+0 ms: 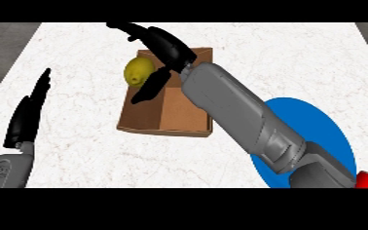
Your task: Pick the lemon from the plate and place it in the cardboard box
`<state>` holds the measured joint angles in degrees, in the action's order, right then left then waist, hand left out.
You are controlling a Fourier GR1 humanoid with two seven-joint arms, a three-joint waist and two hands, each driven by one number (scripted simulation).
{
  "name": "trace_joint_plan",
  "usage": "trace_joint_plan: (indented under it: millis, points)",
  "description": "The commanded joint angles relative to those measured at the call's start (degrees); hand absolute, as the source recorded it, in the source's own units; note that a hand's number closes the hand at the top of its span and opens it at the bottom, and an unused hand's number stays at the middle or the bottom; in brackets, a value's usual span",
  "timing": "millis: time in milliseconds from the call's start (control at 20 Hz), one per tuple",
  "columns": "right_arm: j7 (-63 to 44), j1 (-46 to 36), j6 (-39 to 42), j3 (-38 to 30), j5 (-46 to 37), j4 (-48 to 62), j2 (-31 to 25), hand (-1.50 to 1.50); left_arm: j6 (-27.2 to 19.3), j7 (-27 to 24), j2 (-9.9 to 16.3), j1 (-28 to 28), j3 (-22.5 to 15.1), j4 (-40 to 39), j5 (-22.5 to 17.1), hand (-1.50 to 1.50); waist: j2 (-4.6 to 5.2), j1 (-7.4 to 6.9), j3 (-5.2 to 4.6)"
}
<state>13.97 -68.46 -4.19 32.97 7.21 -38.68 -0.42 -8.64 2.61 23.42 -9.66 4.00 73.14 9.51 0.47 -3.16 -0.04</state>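
The yellow lemon point(138, 71) is at the far left of the brown cardboard box point(162, 129), over its left wall. My right hand point(167, 46) reaches above the box from the right, with its fingers stretched out past the lemon and its thumb pointing down beside it. The fingers stand apart from the lemon and are not closed round it. I cannot tell whether the lemon rests on the box or hangs in the air. The blue plate point(320, 126) lies to the right, partly hidden by my right forearm, with nothing visible on it.
My left hand point(25, 117) rests open at the lower left edge, fingers up. A small red object point(363, 178) peeks in at the right edge below the plate. The white marble counter point(79, 53) spreads around the box.
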Motion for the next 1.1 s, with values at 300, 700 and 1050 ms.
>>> trace_joint_plan:
  millis: [300, 700, 1050]
  points:
    - [7.1, -4.1, 10.6, -14.0, 7.8, 10.4, -3.9, -1.5, -0.4, 1.9, -0.5, 1.5, 0.4, 2.3, 1.1, 0.0, -0.01, 1.71, 0.04]
    - [14.2, -4.5, 22.0, -19.5, 8.3, 21.6, -18.4, -1.5, 0.6, 0.8, 0.0, 3.1, 1.2, 4.4, 0.4, 0.0, 0.62, 0.25, 0.07]
    - [22.1, -3.6, 28.9, -19.0, 4.7, 27.1, -25.6, -1.5, 2.9, -1.2, 0.7, 1.6, 2.2, 1.4, -0.6, 0.0, 1.19, -0.63, 0.09]
